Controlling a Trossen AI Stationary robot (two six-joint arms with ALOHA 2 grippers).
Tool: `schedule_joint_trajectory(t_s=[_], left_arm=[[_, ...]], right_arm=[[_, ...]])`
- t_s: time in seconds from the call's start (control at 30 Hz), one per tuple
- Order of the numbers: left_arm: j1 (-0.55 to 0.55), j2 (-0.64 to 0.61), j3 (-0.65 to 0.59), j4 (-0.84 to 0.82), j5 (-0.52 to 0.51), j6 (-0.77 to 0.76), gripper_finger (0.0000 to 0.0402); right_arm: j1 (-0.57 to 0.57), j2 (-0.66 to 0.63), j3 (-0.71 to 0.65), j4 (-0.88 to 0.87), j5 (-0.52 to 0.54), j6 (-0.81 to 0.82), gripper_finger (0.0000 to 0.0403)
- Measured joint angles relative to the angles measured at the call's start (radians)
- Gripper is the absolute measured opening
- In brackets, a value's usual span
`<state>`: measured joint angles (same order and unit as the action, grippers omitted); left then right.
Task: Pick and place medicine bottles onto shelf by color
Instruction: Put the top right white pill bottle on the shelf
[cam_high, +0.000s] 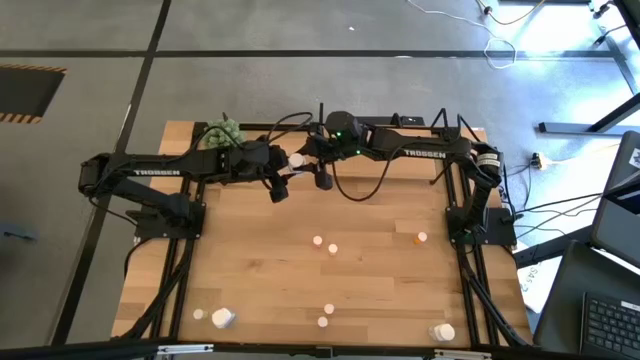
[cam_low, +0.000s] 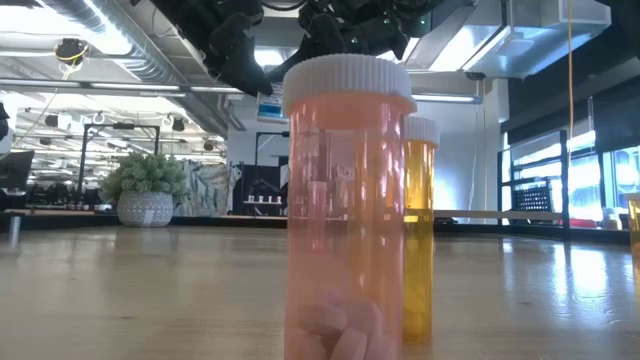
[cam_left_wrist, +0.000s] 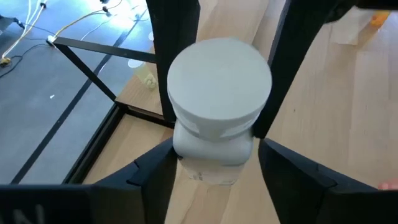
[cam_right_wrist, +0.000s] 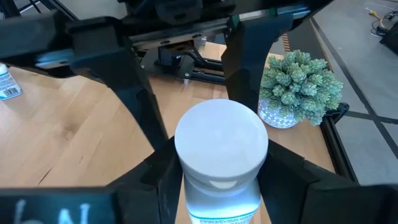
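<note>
A larger white bottle (cam_high: 297, 160) with a white cap is up between my two grippers, over the table's far middle. My left gripper (cam_high: 283, 172) reaches it from the left and my right gripper (cam_high: 312, 165) from the right; only the right one is shut on it. Small bottles lie loose on the table: white-topped ones (cam_high: 318, 241), an orange one (cam_high: 420, 238), and larger white ones at the near edge (cam_high: 222, 318). The low view shows a pinkish bottle (cam_low: 345, 200) and an orange one (cam_low: 420, 230) standing close up. A thin black frame with a light board (cam_left_wrist: 93, 59) shows beyond the bottle. My left gripper has the white bottle's body just under the cap (cam_left_wrist: 186, 155) between its two part-open fingers, slanting down from the table's left. The bottle stands upright, cap up; its base is hidden. My right gripper pinches the same bottle's body below the cap (cam_right_wrist: 193, 199) between its two fingers, slanting down from the table's right. The other arm's fingers (cam_right_wrist: 146, 118) stand beside the cap.
A green spiky plant ball in a pot (cam_high: 222, 135) stands at the table's far left, close behind my left gripper; it also shows in the right wrist view (cam_right_wrist: 298, 87). Both arm bases stand on the table's side edges. Cables hang by the right arm.
</note>
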<state>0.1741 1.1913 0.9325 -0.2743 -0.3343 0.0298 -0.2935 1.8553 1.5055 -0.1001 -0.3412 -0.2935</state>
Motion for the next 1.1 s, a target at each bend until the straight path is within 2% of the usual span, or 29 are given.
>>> schedule_joint_trajectory(t_s=[0.13,0.7,1.1], left_arm=[[0.0,0.0,0.0,0.002,0.001,0.002,0.0232],[0.0,-0.001,0.0,-0.001,0.001,0.007,0.0231],[0.0,-0.001,0.0,-0.003,0.003,0.007,0.023]], right_arm=[[0.0,0.0,0.0,0.0,-0.001,0.0,0.0173],[-0.009,0.0,-0.001,0.009,-0.011,0.023,0.0173],[-0.019,0.0,-0.001,-0.064,-0.007,0.021,0.0173]])
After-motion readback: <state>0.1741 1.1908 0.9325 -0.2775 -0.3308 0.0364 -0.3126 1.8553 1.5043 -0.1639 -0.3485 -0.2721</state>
